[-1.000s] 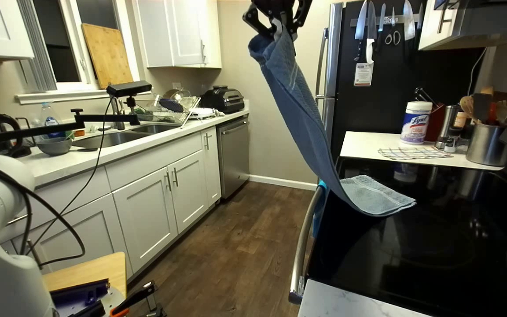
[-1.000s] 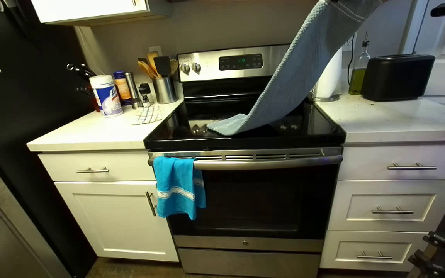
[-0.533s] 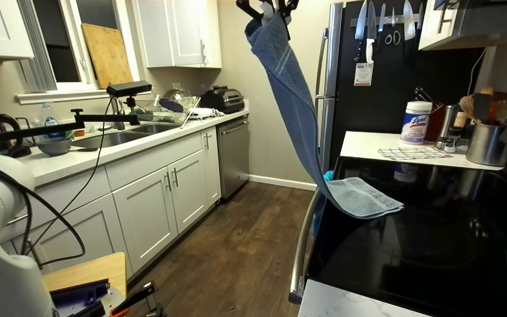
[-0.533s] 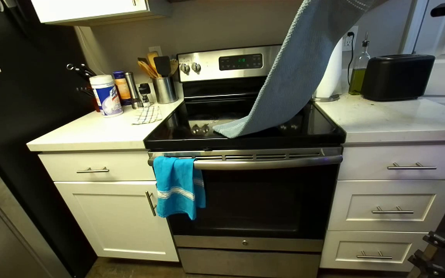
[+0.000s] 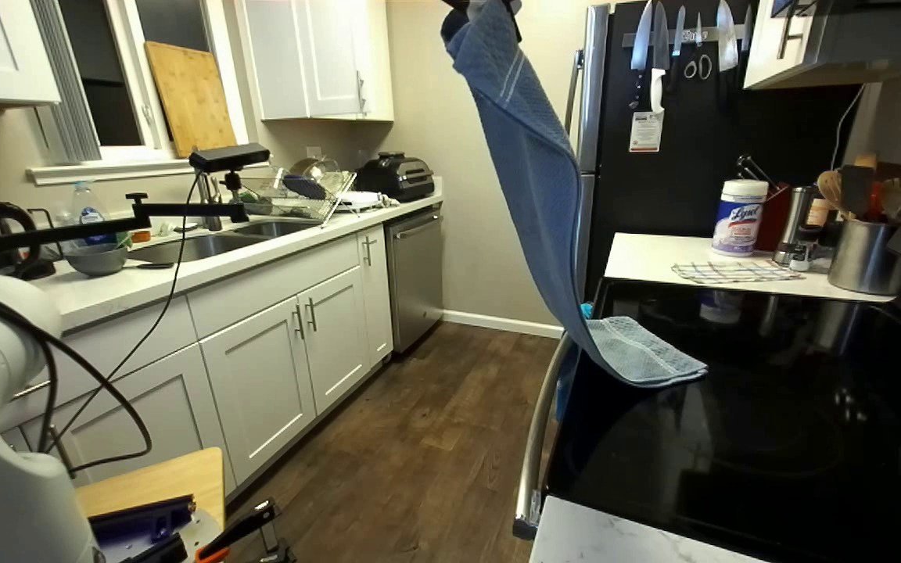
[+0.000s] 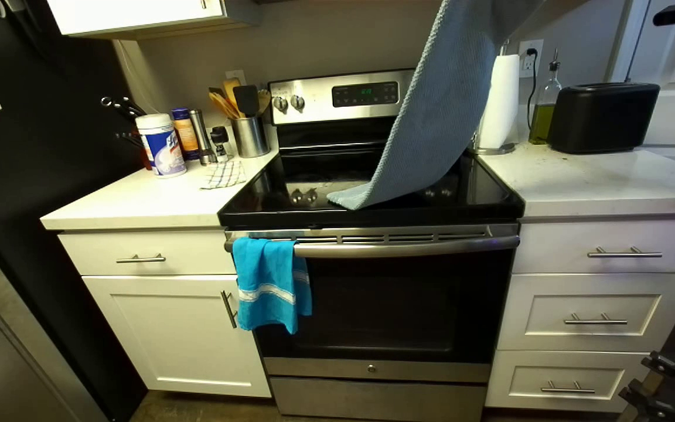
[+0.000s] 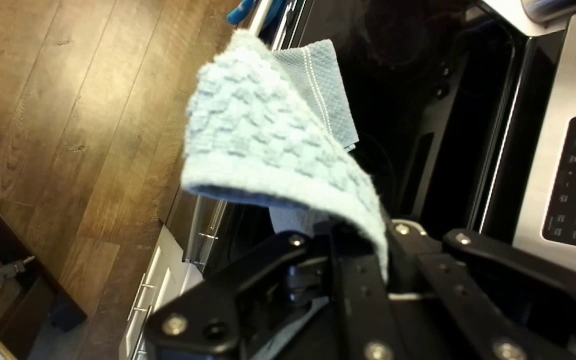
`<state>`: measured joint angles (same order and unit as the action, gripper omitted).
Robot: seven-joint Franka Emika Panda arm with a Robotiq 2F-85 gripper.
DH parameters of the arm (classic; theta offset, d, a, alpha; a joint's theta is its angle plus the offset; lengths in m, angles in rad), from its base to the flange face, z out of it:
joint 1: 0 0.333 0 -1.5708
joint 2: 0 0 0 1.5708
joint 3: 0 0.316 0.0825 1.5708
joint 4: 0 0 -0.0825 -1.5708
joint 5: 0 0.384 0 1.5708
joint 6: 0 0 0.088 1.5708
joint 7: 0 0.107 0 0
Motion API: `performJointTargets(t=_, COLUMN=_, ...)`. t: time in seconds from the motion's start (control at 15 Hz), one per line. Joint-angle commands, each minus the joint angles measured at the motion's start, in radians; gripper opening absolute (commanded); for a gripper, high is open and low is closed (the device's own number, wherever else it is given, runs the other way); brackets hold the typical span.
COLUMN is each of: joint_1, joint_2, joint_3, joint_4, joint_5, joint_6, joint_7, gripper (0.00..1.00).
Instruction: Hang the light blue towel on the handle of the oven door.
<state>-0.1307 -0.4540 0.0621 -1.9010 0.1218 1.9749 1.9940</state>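
Claw [image 7: 375, 240] clamped on light blue towel [image 6: 431, 111], upper end aloft; lower end on black stove top [image 5: 732, 446]

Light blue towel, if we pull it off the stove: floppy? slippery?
Probably floppy: the towel curves down from the gripper to the stove top. Its lower end likely slides easily; that surface looks glossy. Unlikely to break: it looks like textured cloth.

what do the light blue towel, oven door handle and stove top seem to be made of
Light blue towel: woven fabric, perhaps cotton, matte; raised texture. Oven door handle: likely metal, perhaps stainless steel, satin; soft silver sheen. Stove top: probably glass, glossy black; mirror-like reflections.
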Motion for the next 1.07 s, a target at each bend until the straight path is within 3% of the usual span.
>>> performJointTargets(t=0.0, joint_1=-0.002, joint_2=-0.027, joint_3=0.036, joint_4=-0.019, joint_5=-0.044, joint_6=0.047, joint_7=0.046, gripper=0.02)
performJointTargets(t=0.33, joint_1=-0.003, joint_2=-0.035, joint_3=0.046, joint_4=-0.012, joint_5=-0.021, joint_6=0.086, joint_7=0.111, gripper=0.02)
performJointTargets(t=1.0, joint_1=-0.011, joint_2=-0.067, joint_3=0.026, joint_4=0.009, joint_5=-0.026, joint_6=0.047, joint_7=0.237, gripper=0.03)
